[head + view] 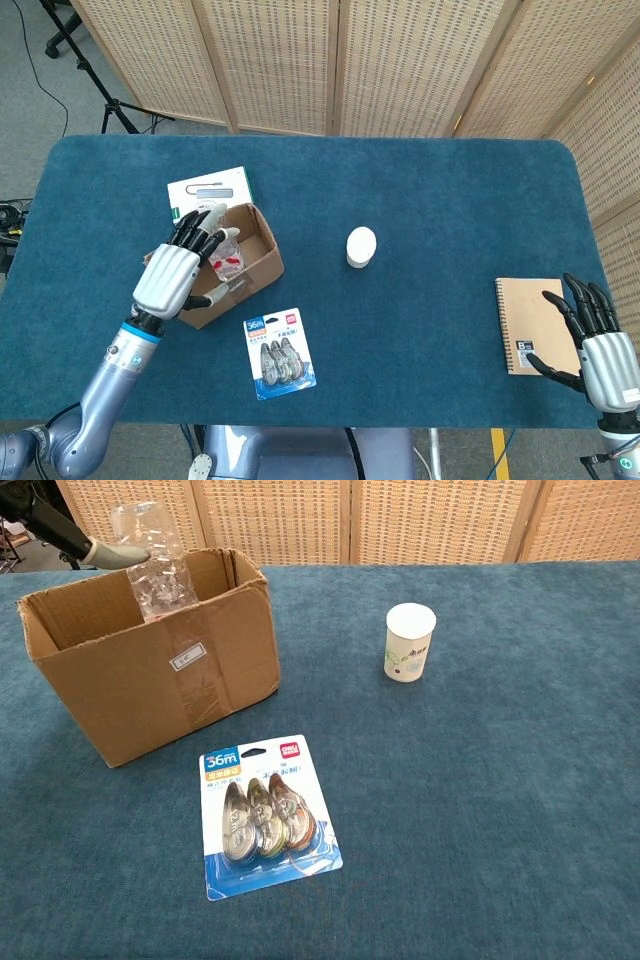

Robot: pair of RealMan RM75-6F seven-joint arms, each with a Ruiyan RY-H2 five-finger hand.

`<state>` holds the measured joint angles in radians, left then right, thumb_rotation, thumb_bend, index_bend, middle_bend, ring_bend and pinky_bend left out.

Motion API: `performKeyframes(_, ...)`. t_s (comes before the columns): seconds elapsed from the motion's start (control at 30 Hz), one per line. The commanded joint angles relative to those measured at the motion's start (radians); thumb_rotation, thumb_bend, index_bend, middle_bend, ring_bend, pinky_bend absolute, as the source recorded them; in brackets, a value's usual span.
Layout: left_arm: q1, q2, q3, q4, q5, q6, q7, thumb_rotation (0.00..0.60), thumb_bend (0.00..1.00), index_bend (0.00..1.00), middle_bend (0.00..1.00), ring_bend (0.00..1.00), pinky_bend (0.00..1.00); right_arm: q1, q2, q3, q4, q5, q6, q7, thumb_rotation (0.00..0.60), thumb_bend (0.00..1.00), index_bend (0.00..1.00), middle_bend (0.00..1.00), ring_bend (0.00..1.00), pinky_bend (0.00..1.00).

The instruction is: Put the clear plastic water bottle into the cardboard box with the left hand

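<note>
The left robot hand (178, 272) has a ribbed silver-white back and black fingers with pale grey tips, on a silver-blue arm with a blue wrist ring. The right robot hand (598, 345) looks alike but for its all-black fingers.

bottle (155, 565): lower part hidden behind box wall (150, 680) | my left hand (60, 535): mostly cut off, chest view | right hand (605, 355): at frame's right edge
</note>
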<state>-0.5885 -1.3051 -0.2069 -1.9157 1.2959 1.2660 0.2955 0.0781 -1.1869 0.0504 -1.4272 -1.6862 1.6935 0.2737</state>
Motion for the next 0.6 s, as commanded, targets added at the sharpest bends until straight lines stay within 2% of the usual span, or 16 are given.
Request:
performKeyframes(0.03, 0.017, 0.027, 0.01, -0.012, 0.018, 0.016, 0.0, 0.6, 0.25, 0.21, 0.0, 0.0, 0.0, 0.0, 0.0, 0.001, 0.0, 0.001, 0.001, 0.002, 0.6, 0.13, 0.15, 0.0, 0.0, 0.0)
performKeyframes(0.2, 0.094, 0.116, 0.067, -0.048, 0.093, 0.093, 0.026, 0.6, 0.28, 0.21, 0.0, 0.0, 0.0, 0.0, 0.001, 0.001, 0.0, 0.003, -0.001, 0.005, 0.6, 0.14, 0.15, 0.0, 0.0, 0.0)
performKeyframes(0.27, 0.15, 0.159, 0.112, -0.055, 0.135, 0.145, 0.041, 0.6, 0.28, 0.21, 0.0, 0.0, 0.0, 0.0, 0.001, 0.0, -0.001, 0.002, -0.001, 0.002, 0.6, 0.13, 0.15, 0.0, 0.0, 0.0)
performKeyframes(0.6, 0.329, 0.213, 0.252, -0.01, 0.28, 0.303, 0.067, 0.6, 0.3, 0.21, 0.0, 0.0, 0.0, 0.002, -0.001, -0.005, -0.013, -0.009, -0.006, -0.026, 0.6, 0.13, 0.15, 0.0, 0.0, 0.0)
